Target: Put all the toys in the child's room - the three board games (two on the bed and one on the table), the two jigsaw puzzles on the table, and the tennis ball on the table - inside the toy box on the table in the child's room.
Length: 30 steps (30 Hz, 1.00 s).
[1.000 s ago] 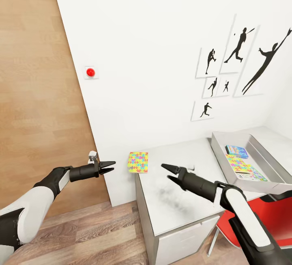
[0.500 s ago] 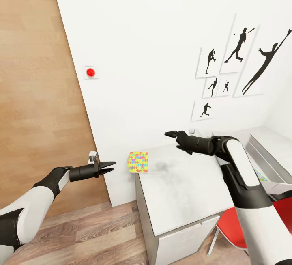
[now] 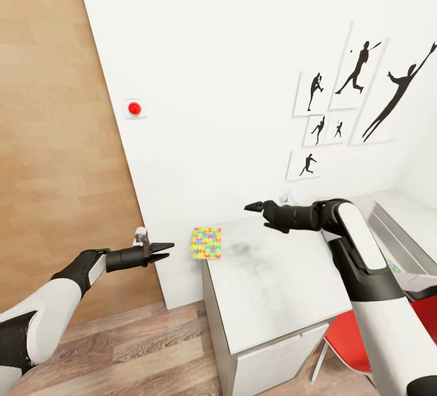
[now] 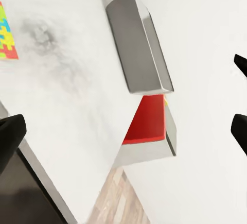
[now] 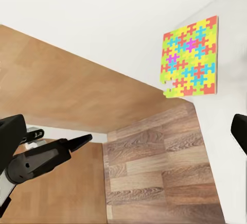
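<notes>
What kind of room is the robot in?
Probably a child's bedroom or playroom: black sports silhouette pictures hang on the white wall, a bright jigsaw puzzle lies on a pale grey desk, and the floor is wood planks.

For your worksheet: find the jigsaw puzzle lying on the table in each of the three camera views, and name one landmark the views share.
Head view: jigsaw puzzle at the table's far left corner, beside the wall.
Left wrist view: a strip of it cut by the picture's edge.
Right wrist view: the whole square, overhanging the table's edge.
Shared landmark: the table's pale grey top.
</notes>
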Available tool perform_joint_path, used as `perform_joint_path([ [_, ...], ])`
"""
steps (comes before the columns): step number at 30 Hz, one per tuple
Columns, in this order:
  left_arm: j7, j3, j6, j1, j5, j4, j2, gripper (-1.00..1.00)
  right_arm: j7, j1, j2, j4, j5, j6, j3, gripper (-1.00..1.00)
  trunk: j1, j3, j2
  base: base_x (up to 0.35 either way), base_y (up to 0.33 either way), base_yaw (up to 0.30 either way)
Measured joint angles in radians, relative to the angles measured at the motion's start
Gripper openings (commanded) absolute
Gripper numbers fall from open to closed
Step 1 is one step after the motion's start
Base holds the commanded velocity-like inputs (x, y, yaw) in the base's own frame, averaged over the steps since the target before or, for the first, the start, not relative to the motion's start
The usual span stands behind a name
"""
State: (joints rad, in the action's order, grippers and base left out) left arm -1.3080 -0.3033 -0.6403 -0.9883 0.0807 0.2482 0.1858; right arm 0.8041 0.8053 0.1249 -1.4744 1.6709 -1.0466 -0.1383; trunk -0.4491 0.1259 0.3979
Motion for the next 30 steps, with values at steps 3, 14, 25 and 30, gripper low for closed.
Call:
perform_joint_path([
  [3,0.027,-0.001,-0.001,0.000,0.000,-0.001,-0.001,1.00,-0.002,0.001,0.002,-0.010,0.001,0.000,-0.002,1.00,0.000,0.000,0.000,0.231,-0.088,0.000],
  [14,0.100,-0.087,-0.002,0.000,0.000,-0.005,-0.006,1.00,-0.057,-0.012,0.001,-0.036,0.001,0.000,-0.004,1.00,0.000,0.000,0.000,0.130,-0.017,0.000],
  [25,0.272,-0.194,-0.002,0.000,-0.051,-0.059,-0.078,1.00,-0.158,-0.115,0.004,-0.107,0.000,0.000,-0.004,1.00,0.000,0.000,0.000,0.085,0.000,0.000],
  [30,0.303,-0.209,-0.002,0.000,-0.058,-0.062,-0.079,1.00,-0.171,-0.119,0.004,-0.109,-0.001,0.000,-0.005,1.00,0.000,0.000,0.000,0.050,0.000,0.000],
])
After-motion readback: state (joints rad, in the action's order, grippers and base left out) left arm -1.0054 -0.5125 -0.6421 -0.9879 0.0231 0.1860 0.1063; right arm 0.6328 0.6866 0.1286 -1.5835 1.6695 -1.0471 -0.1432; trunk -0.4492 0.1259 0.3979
